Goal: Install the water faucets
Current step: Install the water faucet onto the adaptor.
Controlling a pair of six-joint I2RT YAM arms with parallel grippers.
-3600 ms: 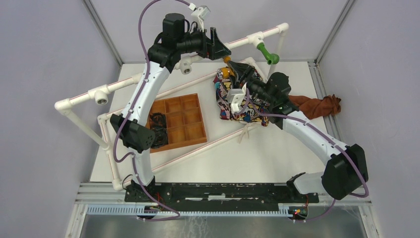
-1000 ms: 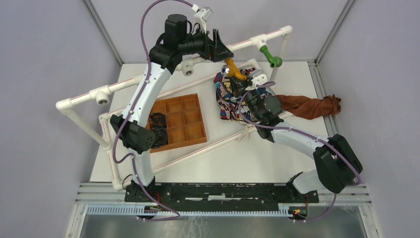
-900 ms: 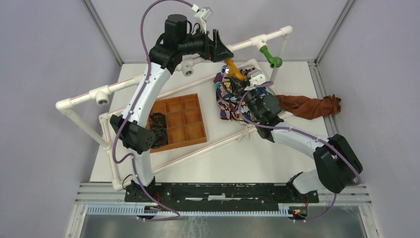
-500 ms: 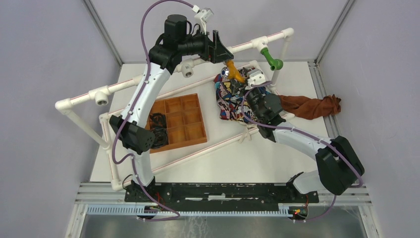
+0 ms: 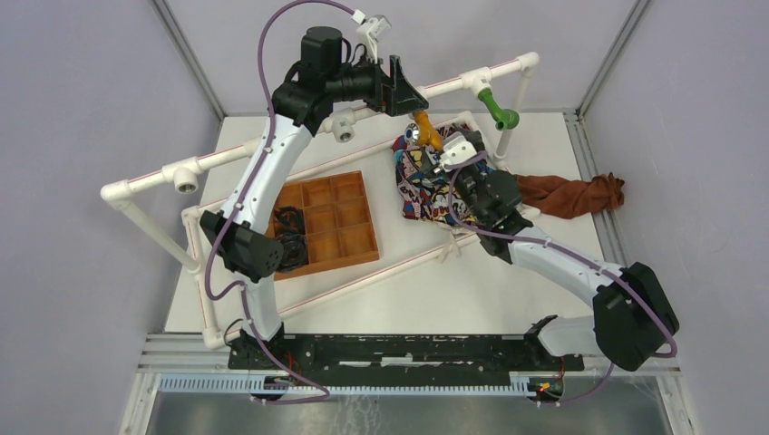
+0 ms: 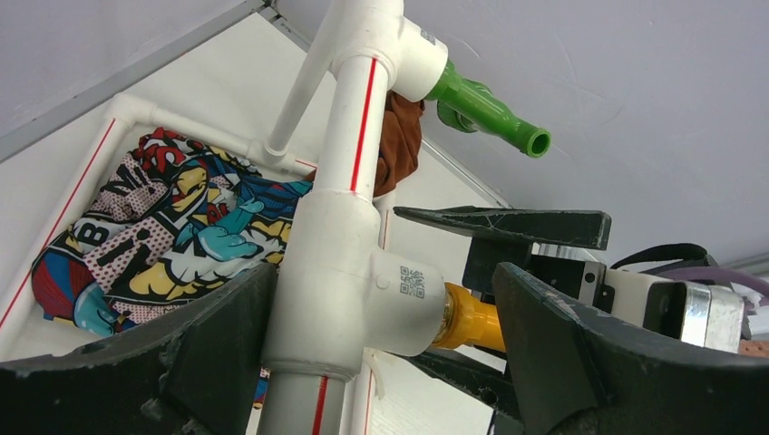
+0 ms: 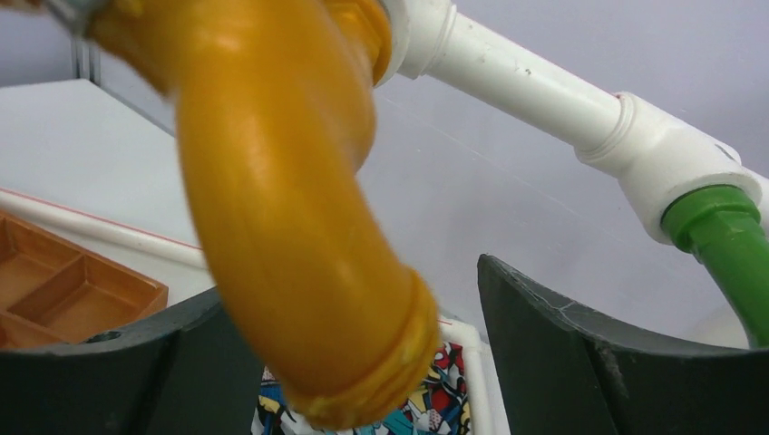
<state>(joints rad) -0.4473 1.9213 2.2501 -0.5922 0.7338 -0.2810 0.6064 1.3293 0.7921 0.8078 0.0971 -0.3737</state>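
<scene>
The orange-yellow faucet (image 5: 423, 125) sits with its threaded end in a white T-fitting (image 6: 335, 272) on the raised pipe, spout hanging down. My right gripper (image 5: 435, 149) is open around the spout (image 7: 290, 227): the spout lies between the fingers, with a gap to each. My left gripper (image 6: 385, 272) straddles that T-fitting, open. Its left finger is against the fitting and its right finger stands off the mouth, where the faucet's neck (image 6: 472, 319) shows. The green faucet (image 5: 494, 104) is mounted in the fitting further right on the pipe.
A comic-print cloth (image 5: 426, 190) and a brown cloth (image 5: 571, 195) lie below the right gripper. An orange compartment tray (image 5: 326, 217) sits centre-left. Two bare T-fittings (image 5: 186, 177) (image 5: 343, 127) are further left on the pipe. A lower pipe frame (image 5: 363, 272) crosses the table.
The orange faucet stayed at the T-fitting. Over the last second the right wrist rolled around it and the elbow swung right. The left arm stayed put.
</scene>
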